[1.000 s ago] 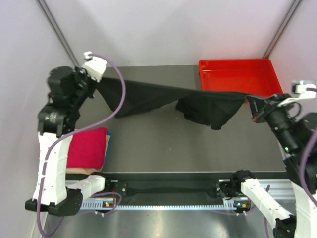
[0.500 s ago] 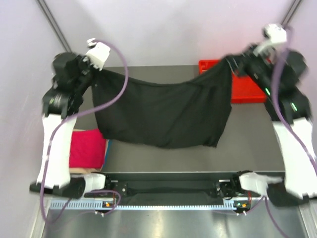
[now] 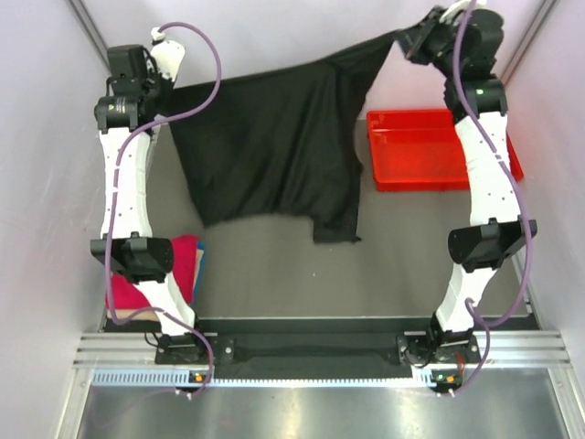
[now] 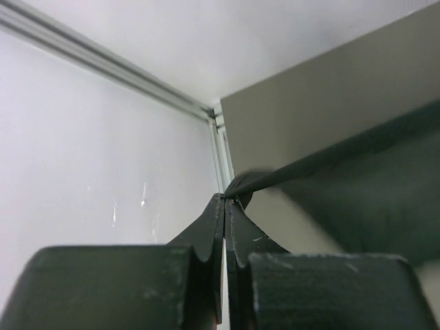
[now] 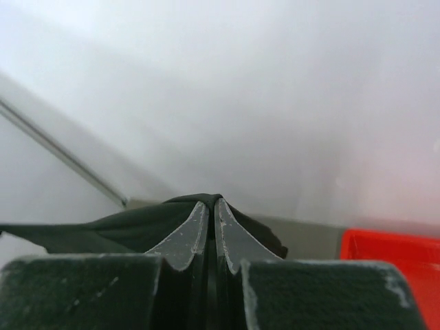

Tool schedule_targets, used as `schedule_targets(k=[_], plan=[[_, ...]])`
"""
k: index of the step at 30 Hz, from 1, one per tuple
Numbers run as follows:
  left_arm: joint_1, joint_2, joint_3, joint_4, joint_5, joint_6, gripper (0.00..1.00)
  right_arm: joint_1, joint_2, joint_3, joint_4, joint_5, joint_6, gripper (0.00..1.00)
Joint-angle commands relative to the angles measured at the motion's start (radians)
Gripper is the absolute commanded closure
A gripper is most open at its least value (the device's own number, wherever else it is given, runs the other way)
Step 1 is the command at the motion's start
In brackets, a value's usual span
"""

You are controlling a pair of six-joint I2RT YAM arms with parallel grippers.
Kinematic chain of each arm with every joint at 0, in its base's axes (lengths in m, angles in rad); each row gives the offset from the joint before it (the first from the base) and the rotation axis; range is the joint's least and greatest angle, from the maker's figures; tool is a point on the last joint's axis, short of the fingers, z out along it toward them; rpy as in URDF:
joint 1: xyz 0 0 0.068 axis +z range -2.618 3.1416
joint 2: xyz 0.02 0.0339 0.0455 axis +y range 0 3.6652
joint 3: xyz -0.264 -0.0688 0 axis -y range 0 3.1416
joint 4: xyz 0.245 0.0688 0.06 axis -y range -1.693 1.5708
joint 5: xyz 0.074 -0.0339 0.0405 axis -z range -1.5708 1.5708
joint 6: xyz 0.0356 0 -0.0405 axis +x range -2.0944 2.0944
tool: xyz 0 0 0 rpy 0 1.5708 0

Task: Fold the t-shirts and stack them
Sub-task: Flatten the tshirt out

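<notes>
black t-shirt [image 3: 274, 146] hangs spread | left hand [image 4: 225, 201] pinching it | right hand [image 5: 210, 203] pinching it | red tray [image 3: 425, 155] right

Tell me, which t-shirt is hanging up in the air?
The plain black cloth t-shirt: the left claw and the right claw each pinch its edge, holding it up. The crimson red cloth t-shirt lies on the grey table.

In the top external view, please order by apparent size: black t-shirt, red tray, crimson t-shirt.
1. black t-shirt, raised nearer the camera.
2. red tray.
3. crimson t-shirt, partly hidden by the left arm.
</notes>
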Motion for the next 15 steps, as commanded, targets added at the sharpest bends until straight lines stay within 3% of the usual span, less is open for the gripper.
schedule_targets(k=[1,7,10,13,14,15], plan=[[0.001,-0.078,0.048,0.032,-0.018,-0.006,1.00,-0.069,-0.054,0.100,0.261,0.016,0.108,1.00],[-0.001,-0.104,0.066,0.032,-0.018,-0.006,1.00,-0.129,-0.054,0.167,0.261,0.025,0.119,1.00],[0.002,-0.155,-0.018,0.032,-0.018,-0.006,1.00,-0.129,-0.101,0.107,0.173,0.010,0.044,1.00],[0.001,-0.262,-0.222,0.032,-0.018,-0.006,1.00,-0.129,-0.256,-0.155,0.143,0.027,-0.059,1.00],[0.001,-0.293,-0.354,0.272,-0.018,-0.006,1.00,-0.129,-0.311,-0.342,0.152,0.040,-0.085,1.00],[0.001,-0.323,-0.420,0.276,-0.018,-0.542,1.00,-0.129,-0.420,-0.443,0.166,0.041,-0.090,1.00]])
